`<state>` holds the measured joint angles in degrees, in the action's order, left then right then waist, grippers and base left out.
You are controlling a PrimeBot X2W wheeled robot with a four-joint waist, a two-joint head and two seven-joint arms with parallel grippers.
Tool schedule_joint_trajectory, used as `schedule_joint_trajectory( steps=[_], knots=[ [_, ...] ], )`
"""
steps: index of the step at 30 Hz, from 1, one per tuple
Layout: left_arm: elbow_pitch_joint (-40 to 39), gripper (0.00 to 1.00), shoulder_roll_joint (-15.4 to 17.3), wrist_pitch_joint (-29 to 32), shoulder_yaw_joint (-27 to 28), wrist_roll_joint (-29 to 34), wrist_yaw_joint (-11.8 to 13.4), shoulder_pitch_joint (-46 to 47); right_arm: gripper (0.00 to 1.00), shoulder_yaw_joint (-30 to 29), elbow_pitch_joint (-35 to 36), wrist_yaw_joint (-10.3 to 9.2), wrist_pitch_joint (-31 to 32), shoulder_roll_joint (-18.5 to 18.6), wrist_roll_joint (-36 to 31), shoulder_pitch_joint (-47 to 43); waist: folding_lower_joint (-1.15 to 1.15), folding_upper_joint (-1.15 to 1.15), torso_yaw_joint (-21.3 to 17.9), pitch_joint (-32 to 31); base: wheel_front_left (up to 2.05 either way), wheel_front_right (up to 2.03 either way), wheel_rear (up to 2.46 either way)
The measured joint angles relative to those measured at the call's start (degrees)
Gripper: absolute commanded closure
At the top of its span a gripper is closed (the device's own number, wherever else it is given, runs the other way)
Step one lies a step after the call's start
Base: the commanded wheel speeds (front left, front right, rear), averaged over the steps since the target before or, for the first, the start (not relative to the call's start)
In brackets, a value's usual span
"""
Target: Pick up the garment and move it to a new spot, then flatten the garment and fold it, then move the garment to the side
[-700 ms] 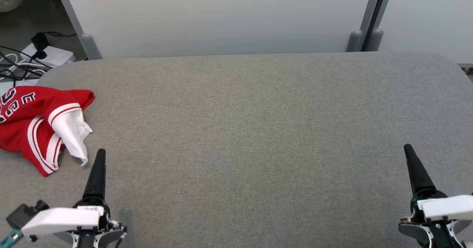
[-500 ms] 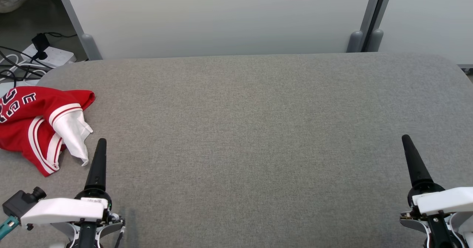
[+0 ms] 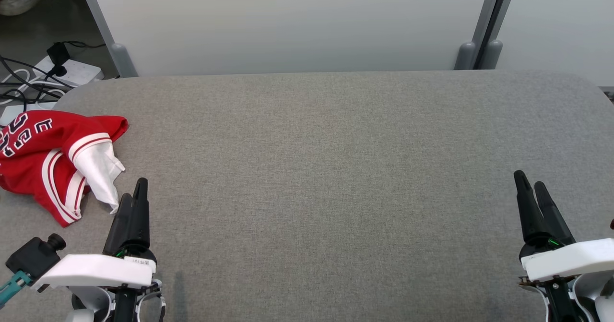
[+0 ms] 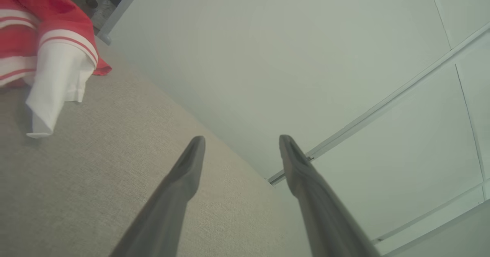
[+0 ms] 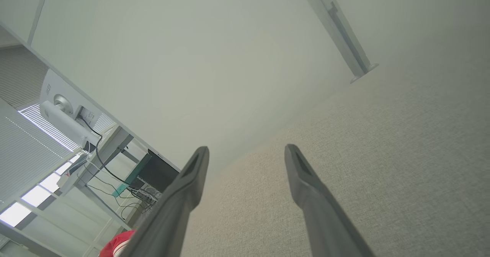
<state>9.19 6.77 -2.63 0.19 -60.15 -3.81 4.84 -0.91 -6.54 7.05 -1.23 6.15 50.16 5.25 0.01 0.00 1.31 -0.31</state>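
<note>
Red-and-white jersey (image 3: 53, 159) lies crumpled at left edge of bench (image 3: 326, 168), just beside my left end effector (image 3: 133, 188): jaws apart, empty. My right end effector (image 3: 528, 178), spread and empty, sits well apart. Power strip (image 3: 72, 71) on floor (image 3: 29, 34) beyond.

We see the garment (image 3: 36, 166), a red jersey with white stripes and a white flap, crumpled in a heap at the table's (image 3: 336, 168) left edge.
</note>
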Motion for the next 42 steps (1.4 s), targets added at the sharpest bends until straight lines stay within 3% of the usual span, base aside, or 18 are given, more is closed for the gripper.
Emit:
schedule_joint_trajectory(
  steps=[42],
  knots=[
    [0.9,0.0,-3.8,-6.6,2.6,33.2,0.8,-3.6,0.0,2.2,-3.6,0.02,-7.7,-2.2,-33.1,-4.5,-0.01,0.0,1.0,-0.9,0.0,0.0,0.0]
  ],
)
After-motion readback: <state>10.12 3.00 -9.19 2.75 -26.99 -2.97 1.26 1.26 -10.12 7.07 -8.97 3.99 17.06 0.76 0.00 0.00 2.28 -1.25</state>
